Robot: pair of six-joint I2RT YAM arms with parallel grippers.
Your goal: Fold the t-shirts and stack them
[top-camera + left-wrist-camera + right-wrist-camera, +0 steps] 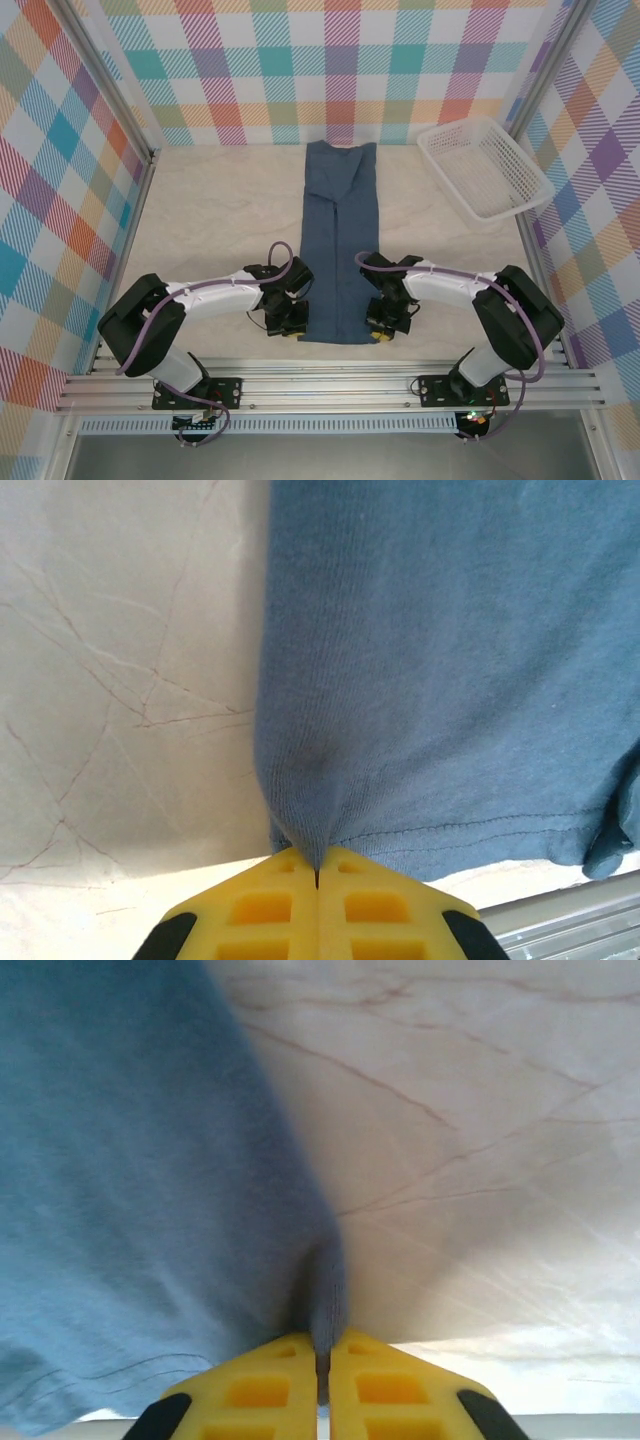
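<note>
Both hands are clamped. The left hand [317,875] has the near-left corner of the shirt [340,240] and the right hand [322,1355] has the near-right corner.

The shirt lies as a long narrow strip down the middle of the desk [220,210], hem end at my edge and collar end by the far wall. The basket [482,165] sits far right, well apart.

Risks as I judge them:
- The bite is shallow, only a small tuck of cloth at each fingertip. A fast lift could pull a corner out.
- I can't tell how many layers each pinch caught. If it's top layer only, the lengthwise fold opens when I raise it.
- If the arms rise or travel unevenly, the strip skews and the next fold lands crooked.
- The far end may drag and bunch on the desk.

Hand state:
- Left: yellow fingers pressed together, no visible gap, cloth puckering into the seam just above the hem stitching.
- Right: fingers also pressed together, with a ridge of the shirt's edge pinched between the tips.
- Neither hand touches anything else that I can see.
</note>
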